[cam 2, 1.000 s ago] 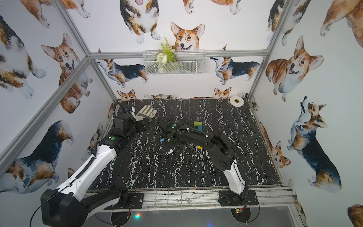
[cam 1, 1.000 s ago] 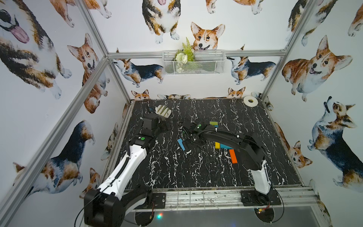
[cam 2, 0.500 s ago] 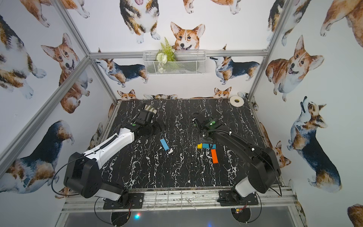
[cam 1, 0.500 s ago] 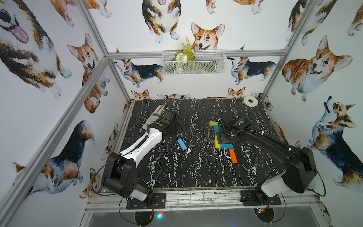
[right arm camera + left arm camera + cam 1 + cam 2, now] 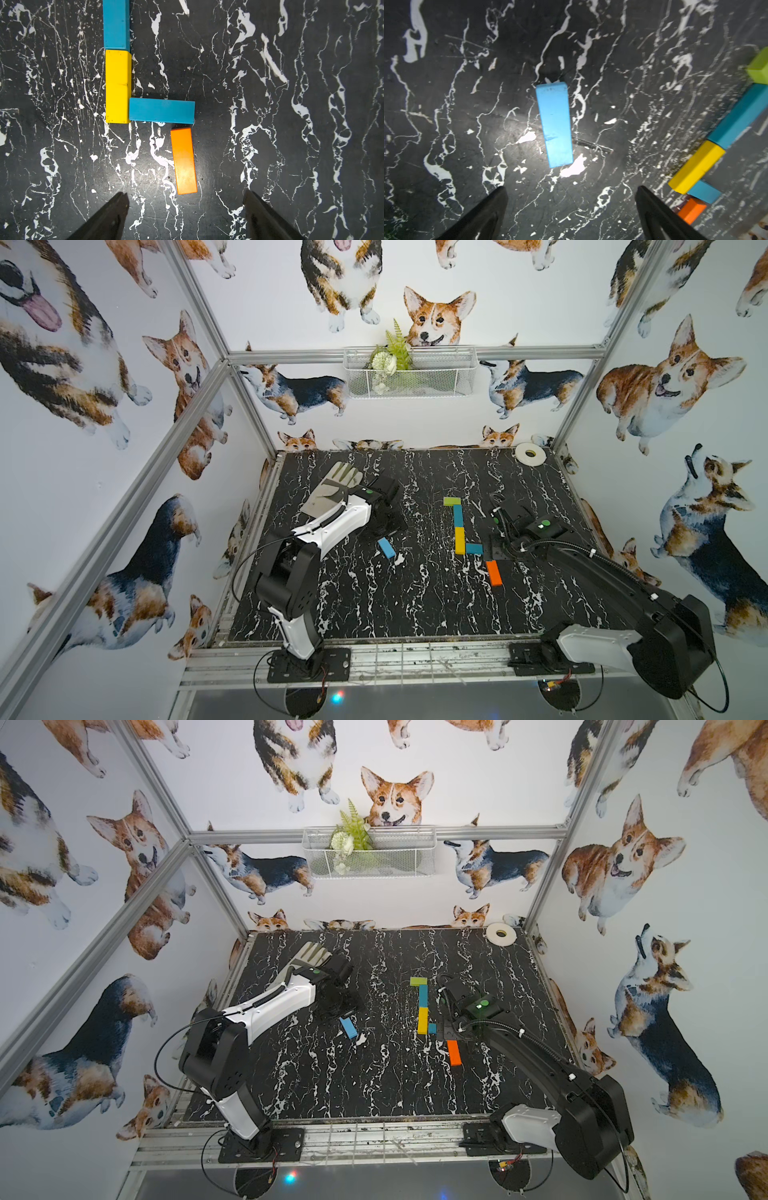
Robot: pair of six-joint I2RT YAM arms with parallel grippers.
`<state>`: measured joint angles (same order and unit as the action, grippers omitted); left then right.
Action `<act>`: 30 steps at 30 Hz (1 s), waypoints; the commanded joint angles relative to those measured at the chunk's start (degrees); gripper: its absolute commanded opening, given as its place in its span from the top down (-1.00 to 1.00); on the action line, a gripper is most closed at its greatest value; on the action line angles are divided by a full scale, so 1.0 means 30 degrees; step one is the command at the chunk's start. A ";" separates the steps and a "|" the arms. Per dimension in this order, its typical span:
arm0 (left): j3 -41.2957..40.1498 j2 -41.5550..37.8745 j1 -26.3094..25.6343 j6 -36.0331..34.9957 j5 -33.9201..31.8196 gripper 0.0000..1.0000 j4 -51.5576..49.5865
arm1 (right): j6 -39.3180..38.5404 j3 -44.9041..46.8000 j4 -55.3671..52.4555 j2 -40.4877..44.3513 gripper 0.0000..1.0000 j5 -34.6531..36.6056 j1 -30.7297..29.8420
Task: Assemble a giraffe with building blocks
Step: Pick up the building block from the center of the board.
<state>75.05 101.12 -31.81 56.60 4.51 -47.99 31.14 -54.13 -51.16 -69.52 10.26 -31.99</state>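
- The light-blue bar [image 5: 554,124] lies alone on the bench [image 5: 374,605], well apart from the giraffe [image 5: 459,540]. If you bring it in carelessly, you may knock the yellow neck bar [image 5: 118,86] out of line.
- The orange bar [image 5: 184,161] sits slightly skewed, apparently just short of the teal body bar [image 5: 162,111]. A nudge could shift both.
- Left fingers [image 5: 483,214]: spread wide and empty, above the light-blue bar, wrist pointing down.
- Right fingers [image 5: 108,216]: spread wide and empty, above the orange bar, arm stretched forward.

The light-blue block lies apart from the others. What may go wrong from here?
The light-blue block lies diagonal to the yellow block, so the open left gripper may set it crooked. Pushing it against the teal body block may shift both. The orange block sits tilted and may stay so.
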 commanded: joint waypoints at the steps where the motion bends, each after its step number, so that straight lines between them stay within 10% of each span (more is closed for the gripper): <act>1: -0.0384 0.0459 -0.0435 0.0984 -0.0334 -0.98 -0.0374 | -0.0296 0.0496 0.0629 0.0346 -0.83 -0.0476 0.0304; 18: 0.0062 0.3178 -0.0613 0.1301 -0.0680 -0.83 0.1193 | -0.0828 0.2279 0.1318 0.1404 -0.78 -0.0669 0.1290; 30: -0.0193 0.2854 -0.0616 0.1028 -0.1039 -0.29 0.1347 | -0.0916 0.2526 0.1666 0.1608 -0.76 -0.0748 0.1419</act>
<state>74.54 110.02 -33.65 59.29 2.59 -43.57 28.42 -46.89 -47.05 -65.08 8.25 -27.75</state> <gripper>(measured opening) 0.648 0.878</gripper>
